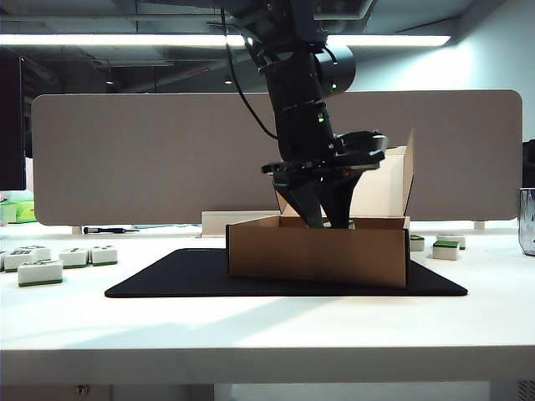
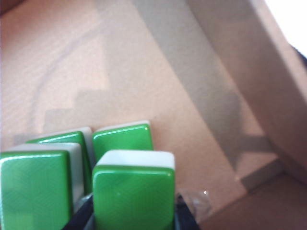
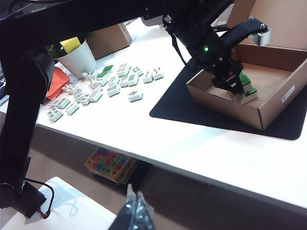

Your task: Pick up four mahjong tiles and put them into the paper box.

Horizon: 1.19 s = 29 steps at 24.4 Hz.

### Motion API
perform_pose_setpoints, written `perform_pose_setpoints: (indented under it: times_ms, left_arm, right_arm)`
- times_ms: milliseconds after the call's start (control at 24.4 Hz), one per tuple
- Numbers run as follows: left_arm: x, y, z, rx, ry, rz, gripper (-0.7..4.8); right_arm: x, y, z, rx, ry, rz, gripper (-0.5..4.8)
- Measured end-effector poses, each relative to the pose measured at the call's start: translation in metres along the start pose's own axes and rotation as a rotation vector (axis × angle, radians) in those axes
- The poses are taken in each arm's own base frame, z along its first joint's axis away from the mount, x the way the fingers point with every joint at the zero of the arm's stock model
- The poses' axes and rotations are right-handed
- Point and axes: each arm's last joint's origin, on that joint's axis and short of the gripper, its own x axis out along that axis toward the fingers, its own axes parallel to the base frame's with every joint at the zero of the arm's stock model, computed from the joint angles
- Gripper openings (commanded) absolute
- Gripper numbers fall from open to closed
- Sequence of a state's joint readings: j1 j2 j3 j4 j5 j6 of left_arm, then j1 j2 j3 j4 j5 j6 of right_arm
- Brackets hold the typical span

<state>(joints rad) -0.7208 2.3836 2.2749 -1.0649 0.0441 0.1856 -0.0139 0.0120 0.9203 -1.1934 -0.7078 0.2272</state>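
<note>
Green-backed mahjong tile gripped in left claw inside paper box; right claw closed, off-table.

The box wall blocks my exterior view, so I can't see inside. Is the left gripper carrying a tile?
Observer: Yes. The left wrist view shows the left gripper shut on a green-backed mahjong tile, down inside the paper box.
Operator: Any other tiles in there?
Observer: Three more green-backed tiles lie on the box floor beside it.
Operator: Where is the right gripper?
Observer: The right gripper hangs shut beyond the edge of the table, holding nothing.
</note>
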Motion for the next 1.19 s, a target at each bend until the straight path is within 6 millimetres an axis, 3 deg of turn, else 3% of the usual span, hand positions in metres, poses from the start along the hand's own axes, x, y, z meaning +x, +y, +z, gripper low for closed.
perform_pose_setpoints:
  times_ms: [205,369,820,902,1189]
  left_arm:
    - [0.007,0.0,-0.002,-0.002,0.019,-0.002,1.31]
    - [0.007,0.001,-0.002,-0.003,0.016,-0.001,2.24]
    - [0.006,-0.003,0.002,0.0,-0.014,0.006,2.23]
    - [-0.005,-0.007,0.003,0.007,-0.021,0.004,2.23]
    - [-0.072,-0.008,0.003,0.015,-0.081,0.149,2.23]
  right_arm:
    - [0.0,0.0,0.0,0.0,0.0,0.0,-0.01]
    - [0.0,0.0,0.0,0.0,0.0,0.0,-0.01]
    - [0.0,0.0,0.0,0.0,0.0,0.0,-0.01]
    - [0.0,0.0,0.0,0.0,0.0,0.0,-0.01]
    - [0.0,0.0,0.0,0.0,0.0,0.0,-0.01]
